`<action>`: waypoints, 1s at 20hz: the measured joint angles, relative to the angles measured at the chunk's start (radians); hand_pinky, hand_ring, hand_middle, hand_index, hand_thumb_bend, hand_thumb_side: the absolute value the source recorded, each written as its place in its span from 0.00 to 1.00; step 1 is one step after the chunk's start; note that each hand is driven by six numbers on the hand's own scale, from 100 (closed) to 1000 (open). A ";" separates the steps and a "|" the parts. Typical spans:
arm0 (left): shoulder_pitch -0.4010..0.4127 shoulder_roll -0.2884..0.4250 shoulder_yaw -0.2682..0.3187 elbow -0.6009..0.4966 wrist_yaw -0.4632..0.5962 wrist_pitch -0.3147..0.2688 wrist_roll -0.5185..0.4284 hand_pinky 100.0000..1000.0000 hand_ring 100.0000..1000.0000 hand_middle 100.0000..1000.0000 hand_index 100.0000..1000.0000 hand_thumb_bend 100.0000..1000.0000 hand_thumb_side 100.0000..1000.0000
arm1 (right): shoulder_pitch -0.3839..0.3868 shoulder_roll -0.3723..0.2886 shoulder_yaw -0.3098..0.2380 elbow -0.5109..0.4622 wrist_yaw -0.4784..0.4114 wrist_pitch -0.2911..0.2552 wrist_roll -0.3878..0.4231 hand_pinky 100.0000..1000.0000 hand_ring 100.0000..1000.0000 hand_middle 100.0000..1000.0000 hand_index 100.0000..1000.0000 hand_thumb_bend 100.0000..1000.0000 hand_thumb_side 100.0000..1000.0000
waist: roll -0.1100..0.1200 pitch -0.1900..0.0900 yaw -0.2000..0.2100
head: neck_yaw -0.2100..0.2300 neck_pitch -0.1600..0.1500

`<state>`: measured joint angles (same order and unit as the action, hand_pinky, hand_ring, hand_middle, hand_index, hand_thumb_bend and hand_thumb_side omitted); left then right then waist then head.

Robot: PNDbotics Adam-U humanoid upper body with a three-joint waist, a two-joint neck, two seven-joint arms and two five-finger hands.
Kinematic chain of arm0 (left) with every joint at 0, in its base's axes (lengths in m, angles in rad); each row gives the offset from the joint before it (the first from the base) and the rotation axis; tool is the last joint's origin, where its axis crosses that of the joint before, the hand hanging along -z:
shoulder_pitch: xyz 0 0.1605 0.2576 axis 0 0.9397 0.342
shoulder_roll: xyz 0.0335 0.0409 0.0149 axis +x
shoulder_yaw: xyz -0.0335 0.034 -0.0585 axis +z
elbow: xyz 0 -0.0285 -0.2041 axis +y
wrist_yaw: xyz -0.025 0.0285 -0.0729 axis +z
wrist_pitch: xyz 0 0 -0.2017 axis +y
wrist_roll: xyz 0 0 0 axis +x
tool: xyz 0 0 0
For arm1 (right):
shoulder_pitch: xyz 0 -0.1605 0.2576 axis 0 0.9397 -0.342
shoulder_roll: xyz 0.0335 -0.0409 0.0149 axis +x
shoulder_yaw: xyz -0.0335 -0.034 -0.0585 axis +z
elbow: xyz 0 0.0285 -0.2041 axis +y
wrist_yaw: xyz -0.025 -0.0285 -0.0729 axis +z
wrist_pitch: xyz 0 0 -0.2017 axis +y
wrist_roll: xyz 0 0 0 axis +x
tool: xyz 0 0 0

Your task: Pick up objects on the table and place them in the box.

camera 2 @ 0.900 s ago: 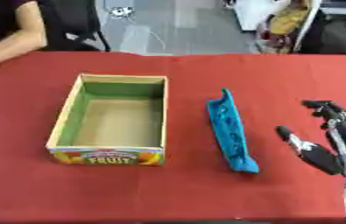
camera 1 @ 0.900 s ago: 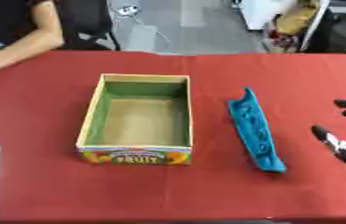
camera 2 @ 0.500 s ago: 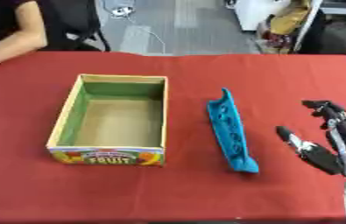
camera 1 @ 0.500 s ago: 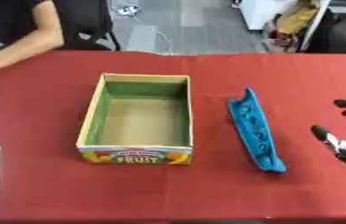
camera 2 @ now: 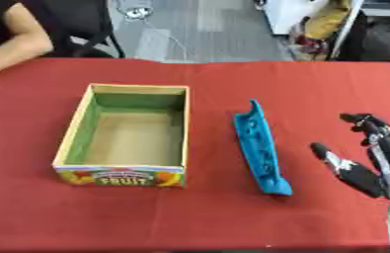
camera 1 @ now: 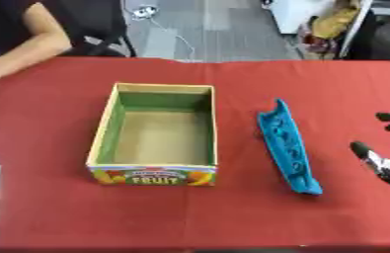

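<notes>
- At nine o'clock of the red cloth-covered table [camera 2: 189, 217] I had the open cardboard box [camera 2: 77, 143] with green inner walls, a tan floor and a "FRUIT" label on its near face. It stood upright and I could see nothing inside it.
- Just past the centre, towards three o'clock from the box, lay the one thing I could see to pick up: a long, narrow blue plastic piece [camera 2: 259, 148], ribbed along its length, resting on the cloth. It ran roughly from twelve to six o'clock with its near end angled slightly away from the box. It was near the box but apart from it, with a strip of bare cloth between them.
- At three o'clock sat my right hand [camera 2: 377, 160], black with silver joints, fingers extended and relaxed, holding nothing. It was apart from the blue piece, and the thumb pointed back towards it.
- My left hand showed only in part, at the near left edge of the left eye view, and was out of the right eye view.
- By my judgement the reach had not yet begun; nothing was gripped and the box was unfilled.
- The risk I saw: the blue piece looked thin and appeared to stand on a long edge. Fingers arriving from the three o'clock side could tip or shove it towards the box wall rather than close around it.
- Gripped near one end, so long a piece might swing and catch the box rim. It would have to line up with the box's long axis to drop in cleanly.
</notes>
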<state>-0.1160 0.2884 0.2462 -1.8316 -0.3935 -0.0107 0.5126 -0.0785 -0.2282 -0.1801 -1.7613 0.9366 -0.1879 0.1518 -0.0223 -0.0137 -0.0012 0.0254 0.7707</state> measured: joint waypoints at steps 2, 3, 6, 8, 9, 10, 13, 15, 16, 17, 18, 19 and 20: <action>0.000 0.000 0.000 0.000 0.000 0.001 -0.001 0.45 0.63 0.75 0.75 0.00 0.94 | -0.016 0.000 0.009 0.006 0.011 -0.001 0.004 0.53 0.70 0.74 0.84 0.62 0.91 | 0.001 -0.004 0.004 | 0.002 0.000; 0.000 0.000 0.000 0.000 0.000 0.002 -0.002 0.45 0.63 0.75 0.75 0.00 0.94 | -0.025 0.000 0.014 0.011 0.019 0.000 0.007 0.53 0.70 0.74 0.83 0.63 0.91 | 0.002 -0.005 0.005 | 0.002 0.000; 0.000 0.000 0.000 0.000 0.000 0.002 -0.002 0.44 0.63 0.75 0.75 0.00 0.94 | -0.060 -0.001 0.031 0.034 0.049 0.005 0.011 0.53 0.70 0.74 0.82 0.63 0.90 | 0.002 -0.005 0.009 | 0.002 0.000; 0.000 0.000 0.000 0.000 0.000 0.003 -0.003 0.44 0.63 0.75 0.75 0.00 0.94 | -0.079 -0.001 0.041 0.053 0.071 0.015 0.009 0.52 0.70 0.74 0.81 0.64 0.90 | 0.002 -0.005 0.011 | 0.002 0.000; 0.000 0.000 0.000 0.000 0.000 0.003 -0.004 0.44 0.63 0.75 0.75 0.00 0.94 | -0.089 0.000 0.044 0.064 0.083 0.022 0.007 0.52 0.70 0.74 0.80 0.64 0.90 | 0.002 -0.005 0.011 | 0.002 0.000; 0.000 0.000 0.000 0.000 0.000 0.003 -0.004 0.45 0.63 0.75 0.75 0.00 0.94 | -0.100 0.000 0.048 0.073 0.093 0.029 0.005 0.52 0.70 0.74 0.80 0.64 0.89 | 0.002 -0.005 0.012 | 0.002 0.000; 0.000 0.000 0.000 0.000 0.000 0.003 -0.004 0.45 0.63 0.75 0.75 0.00 0.94 | -0.126 0.004 0.055 0.104 0.119 0.045 0.001 0.52 0.70 0.74 0.80 0.65 0.89 | 0.002 -0.005 0.017 | 0.002 0.000; 0.000 0.000 -0.001 0.000 0.000 0.003 -0.004 0.45 0.63 0.75 0.75 0.00 0.94 | -0.140 0.014 0.058 0.128 0.136 0.055 0.000 0.51 0.70 0.74 0.79 0.65 0.89 | 0.002 -0.005 0.017 | 0.002 0.000; 0.000 0.000 -0.001 0.000 0.000 0.002 -0.004 0.44 0.63 0.75 0.75 0.00 0.94 | -0.146 0.019 0.060 0.138 0.146 0.060 -0.001 0.51 0.70 0.74 0.79 0.65 0.89 | 0.002 -0.005 0.017 | 0.002 0.000; 0.000 0.000 -0.001 0.000 0.000 0.002 -0.004 0.44 0.63 0.75 0.75 0.00 0.94 | -0.153 0.023 0.060 0.148 0.155 0.066 -0.002 0.51 0.70 0.74 0.78 0.66 0.87 | 0.002 -0.005 0.018 | 0.002 0.000; 0.000 0.000 -0.001 0.000 0.000 0.002 -0.004 0.44 0.63 0.75 0.75 0.00 0.94 | -0.161 0.028 0.060 0.157 0.164 0.071 -0.004 0.51 0.70 0.74 0.78 0.66 0.88 | 0.002 -0.005 0.019 | 0.002 0.000; 0.000 0.000 -0.001 0.000 0.000 0.002 -0.005 0.44 0.63 0.75 0.75 0.00 0.94 | -0.168 0.030 0.060 0.167 0.174 0.077 -0.005 0.51 0.70 0.74 0.78 0.66 0.89 | 0.002 -0.005 0.020 | 0.002 0.000; 0.000 0.000 -0.001 0.000 0.000 0.002 -0.005 0.44 0.63 0.75 0.75 0.00 0.94 | -0.174 0.034 0.060 0.176 0.183 0.082 -0.007 0.51 0.70 0.74 0.78 0.66 0.88 | 0.002 -0.005 0.021 | 0.002 0.000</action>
<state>-0.1155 0.2886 0.2449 -1.8314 -0.3935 -0.0090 0.5075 -0.2523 -0.1943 -0.1198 -1.5850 1.1196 -0.1064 0.1449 -0.0202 -0.0187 0.0195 0.0273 0.7707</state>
